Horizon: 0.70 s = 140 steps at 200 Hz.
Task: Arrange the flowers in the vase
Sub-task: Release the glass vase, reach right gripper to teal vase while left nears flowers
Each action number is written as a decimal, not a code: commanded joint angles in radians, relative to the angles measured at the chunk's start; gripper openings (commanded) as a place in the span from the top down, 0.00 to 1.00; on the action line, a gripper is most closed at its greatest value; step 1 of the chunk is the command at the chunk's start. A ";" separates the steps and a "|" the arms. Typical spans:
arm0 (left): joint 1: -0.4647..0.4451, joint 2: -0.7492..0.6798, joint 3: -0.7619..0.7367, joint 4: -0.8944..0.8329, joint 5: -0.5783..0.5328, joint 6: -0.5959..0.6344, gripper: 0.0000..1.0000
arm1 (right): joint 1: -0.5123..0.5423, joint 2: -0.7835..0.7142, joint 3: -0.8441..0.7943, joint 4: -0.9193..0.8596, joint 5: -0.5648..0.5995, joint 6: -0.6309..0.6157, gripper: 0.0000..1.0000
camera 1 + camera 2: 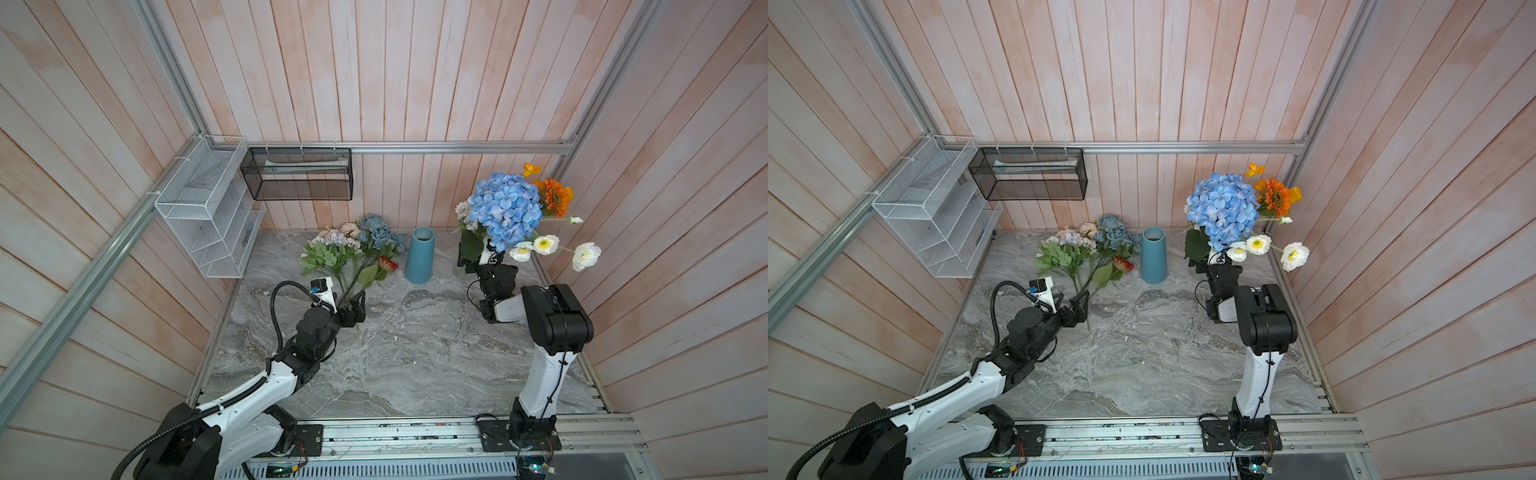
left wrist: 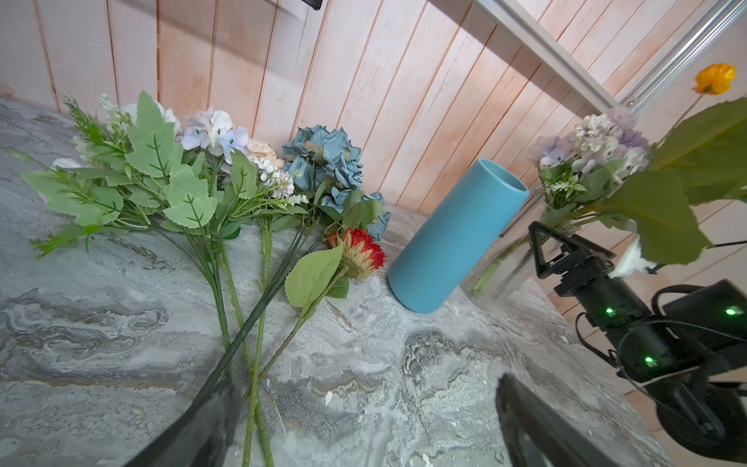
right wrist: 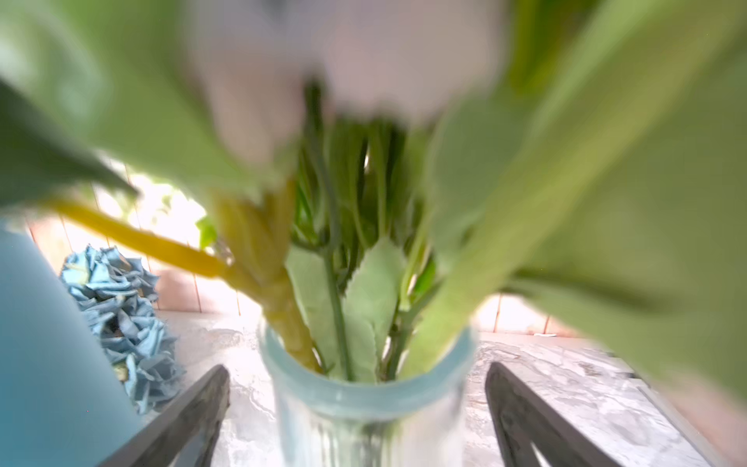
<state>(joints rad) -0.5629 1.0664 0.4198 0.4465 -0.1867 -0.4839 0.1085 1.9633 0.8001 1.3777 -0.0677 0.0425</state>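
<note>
Left wrist view: flowers (image 2: 190,198) lie, blooms toward wall (image 2: 364,81).

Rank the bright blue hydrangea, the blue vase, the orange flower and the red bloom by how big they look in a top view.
1. bright blue hydrangea, raised nearer the camera
2. blue vase and orange flower: look about alike, not ranked
3. red bloom, smallest

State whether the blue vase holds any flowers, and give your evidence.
No flowers: the blue vase stands upright with a bare mouth; loose flowers lie beside it.
</note>
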 commanded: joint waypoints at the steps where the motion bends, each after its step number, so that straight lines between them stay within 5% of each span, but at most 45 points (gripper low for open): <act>1: 0.006 0.020 0.026 0.050 0.016 -0.011 0.00 | 0.004 -0.061 -0.071 0.051 0.009 0.014 0.02; 74: 0.005 0.038 0.041 0.071 0.037 -0.005 0.00 | 0.042 -0.225 -0.086 -0.248 0.011 0.084 0.02; 140: 0.017 0.032 0.005 0.079 0.021 0.001 0.00 | 0.240 -0.339 -0.194 -0.281 0.078 0.110 0.02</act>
<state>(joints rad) -0.5579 1.1088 0.4381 0.4980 -0.1608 -0.4904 0.2932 1.6440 0.6403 1.1175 -0.0196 0.1322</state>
